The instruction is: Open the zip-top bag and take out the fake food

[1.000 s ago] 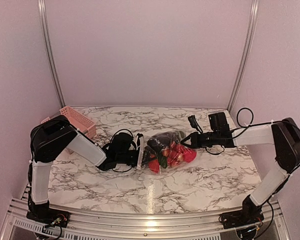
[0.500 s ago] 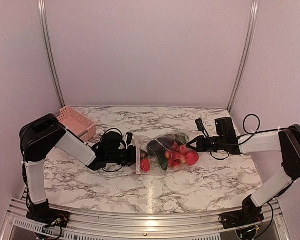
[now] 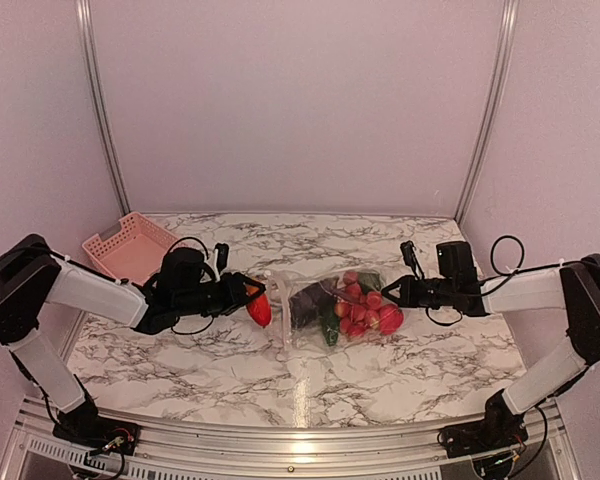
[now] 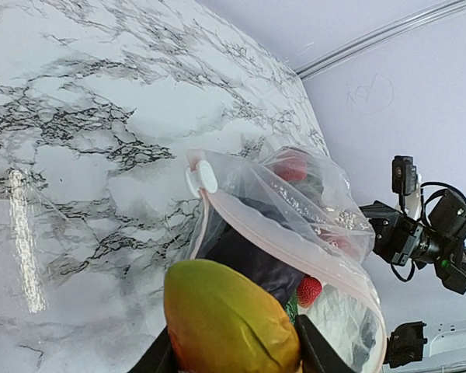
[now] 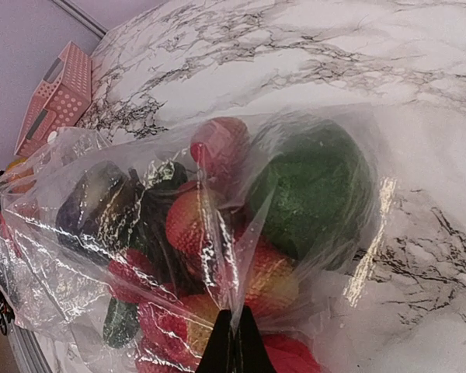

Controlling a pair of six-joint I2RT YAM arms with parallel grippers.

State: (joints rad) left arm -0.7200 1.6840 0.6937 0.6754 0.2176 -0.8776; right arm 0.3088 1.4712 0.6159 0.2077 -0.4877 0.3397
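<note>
Left gripper (image 3: 254,299) half-closed on a fruit (image 3: 260,311) just outside the bag (image 3: 312,322) mouth; right gripper (image 3: 390,292) pinched shut on the bag's far end. Risk: rounded fruit slipping free, rolling across the surface (image 3: 420,365).

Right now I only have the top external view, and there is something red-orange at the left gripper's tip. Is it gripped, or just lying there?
Observer: Gripped. The left wrist view shows the left gripper closed on a toy fruit, yellow-green blending to orange.
Operator: Is the bag's mouth open?
Observer: Yes. On the zip-top bag the zip strip gapes, with a white slider tab at one end.
Operator: And the right side?
Observer: The right wrist view shows the right gripper shut, pinching a fold of the plastic.
</note>
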